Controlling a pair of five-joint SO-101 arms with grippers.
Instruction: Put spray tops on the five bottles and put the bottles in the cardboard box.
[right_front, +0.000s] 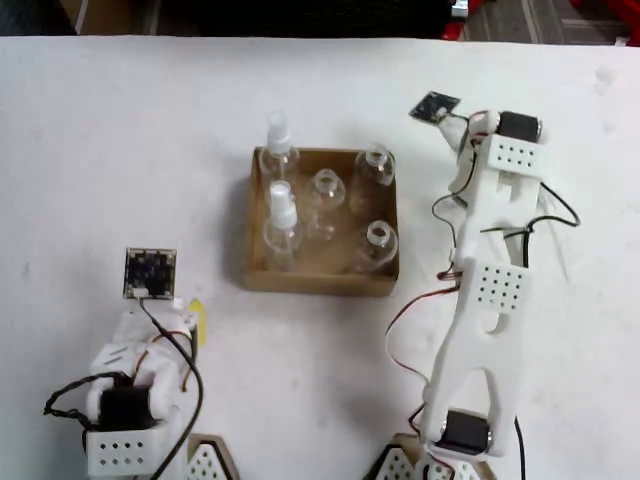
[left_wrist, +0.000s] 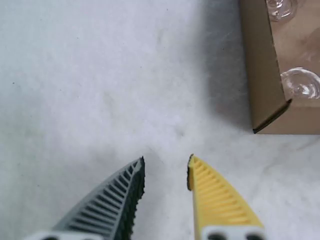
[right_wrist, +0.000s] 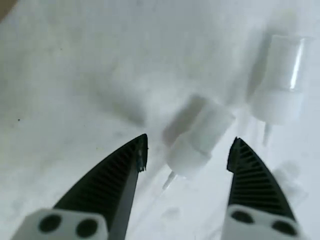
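Note:
The cardboard box (right_front: 322, 280) stands mid-table with five clear bottles in it. Two bottles (right_front: 280, 215) on its left side carry white spray tops; the other three bottles (right_front: 377, 238) are open-necked. My right gripper (right_wrist: 189, 139) is open, low over the table to the right of the box, with a loose white spray top (right_wrist: 200, 142) lying between its fingers. A second spray top (right_wrist: 280, 92) lies just beyond. My left gripper (left_wrist: 166, 159) is open and empty over bare table, near the box's front left corner (left_wrist: 267, 120).
The right arm (right_front: 490, 290) stretches along the table's right side from the front edge to the back. The left arm (right_front: 135, 400) is folded at the front left. White tabletop (right_front: 120, 150) lies open to the left of the box.

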